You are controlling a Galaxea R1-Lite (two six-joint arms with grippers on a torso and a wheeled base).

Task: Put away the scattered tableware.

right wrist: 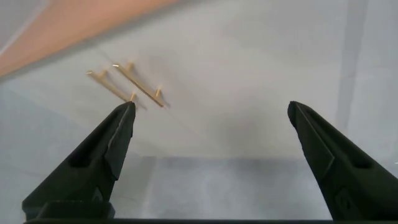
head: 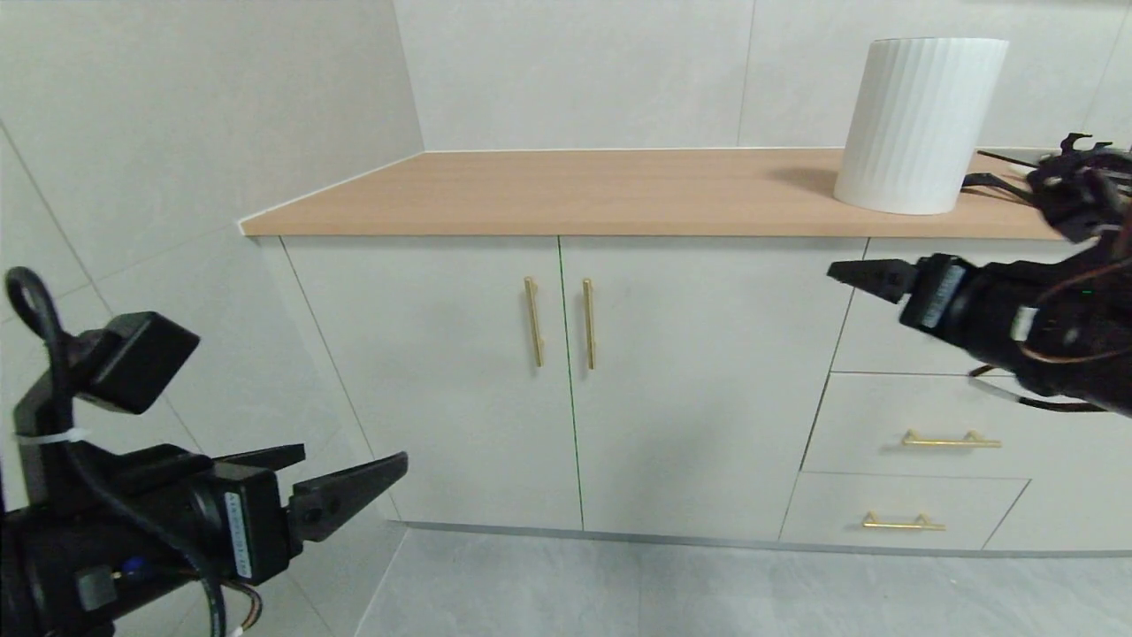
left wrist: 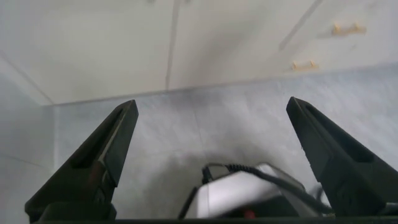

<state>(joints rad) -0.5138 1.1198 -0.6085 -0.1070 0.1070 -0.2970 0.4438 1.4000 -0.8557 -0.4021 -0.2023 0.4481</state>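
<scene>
A white ribbed cylindrical container (head: 915, 124) stands upright on the wooden countertop (head: 575, 190) at the right. Thin dark pieces (head: 998, 181) lie on the counter just behind it at the right edge; I cannot tell what they are. My left gripper (head: 352, 457) hangs low at the left, in front of the cabinet and above the floor, open and empty (left wrist: 211, 104). My right gripper (head: 862, 274) is held at the right, level with the top drawer front, open with nothing between its fingers (right wrist: 210, 107).
The cabinet has two doors with upright gold handles (head: 533, 320) (right wrist: 124, 84). To their right are drawers with gold handles (head: 951, 440) (left wrist: 305, 64). A tiled wall closes the left side. Grey floor (left wrist: 211, 143) lies in front of the cabinet.
</scene>
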